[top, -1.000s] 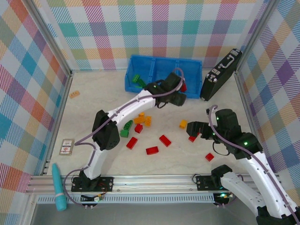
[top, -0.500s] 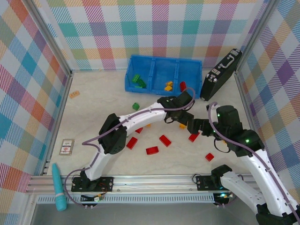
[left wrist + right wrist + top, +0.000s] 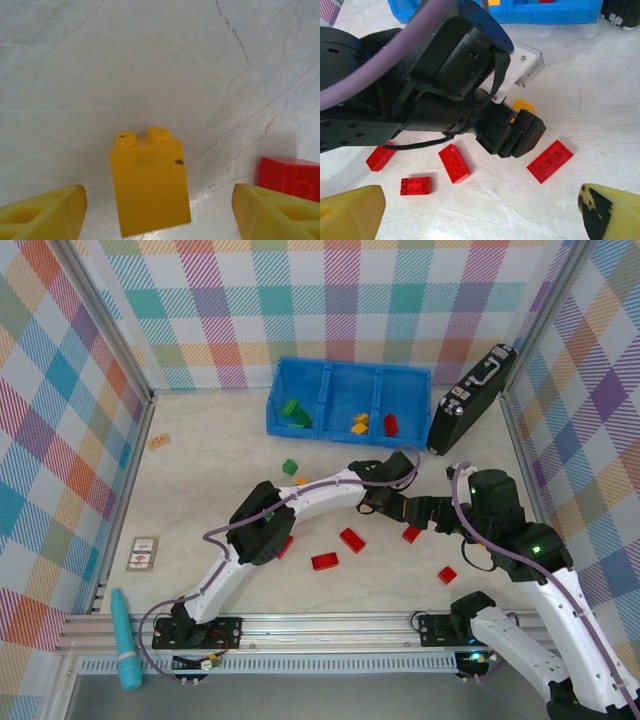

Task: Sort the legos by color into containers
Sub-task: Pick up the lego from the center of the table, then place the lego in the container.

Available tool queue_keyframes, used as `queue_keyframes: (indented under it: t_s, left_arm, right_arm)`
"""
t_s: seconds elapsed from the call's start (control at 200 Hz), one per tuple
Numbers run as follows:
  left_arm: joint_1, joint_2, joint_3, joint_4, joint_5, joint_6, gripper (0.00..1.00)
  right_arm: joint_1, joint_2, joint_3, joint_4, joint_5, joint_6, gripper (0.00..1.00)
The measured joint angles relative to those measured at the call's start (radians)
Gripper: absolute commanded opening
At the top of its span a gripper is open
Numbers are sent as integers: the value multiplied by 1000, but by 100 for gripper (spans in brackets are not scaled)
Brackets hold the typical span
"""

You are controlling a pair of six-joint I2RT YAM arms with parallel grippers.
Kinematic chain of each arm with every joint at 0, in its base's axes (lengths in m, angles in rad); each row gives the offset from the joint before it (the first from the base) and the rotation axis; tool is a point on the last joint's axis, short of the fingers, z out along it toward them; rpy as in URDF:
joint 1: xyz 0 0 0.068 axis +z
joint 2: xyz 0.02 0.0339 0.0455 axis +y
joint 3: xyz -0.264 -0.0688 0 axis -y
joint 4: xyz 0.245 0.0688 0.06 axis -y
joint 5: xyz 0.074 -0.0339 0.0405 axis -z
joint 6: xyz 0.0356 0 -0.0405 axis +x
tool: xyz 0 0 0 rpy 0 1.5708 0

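Left gripper (image 3: 159, 216) hangs wide apart astride the yellow brick (image 3: 149, 187), probably so that closing will catch its flat sides.

The case (image 3: 472, 398) stands right of the tray (image 3: 345, 375).

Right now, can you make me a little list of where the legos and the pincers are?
Left pincer: open, fingers either side of a yellow brick
Right pincer: open, holding nothing
Blue tray: green bricks left, yellow-orange bricks middle, red brick right
On the table: loose red bricks, several loose green bricks
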Motion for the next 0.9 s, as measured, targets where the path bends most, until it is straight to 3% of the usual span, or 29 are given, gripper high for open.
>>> queue_keyframes:
  t_s: [0.33, 0.615, 0.9]
  left_arm:
    - [-1, 30, 19, -5, -6, -31, 38]
    - [37, 20, 16, -7, -49, -30, 35]
    - [223, -105, 60, 0, -153, 24, 34]
  right_arm:
    - [0, -16, -18, -13, 9, 0, 99]
    - [0, -30, -19, -27, 28, 0, 99]
    - [0, -36, -23, -34, 48, 1, 99]
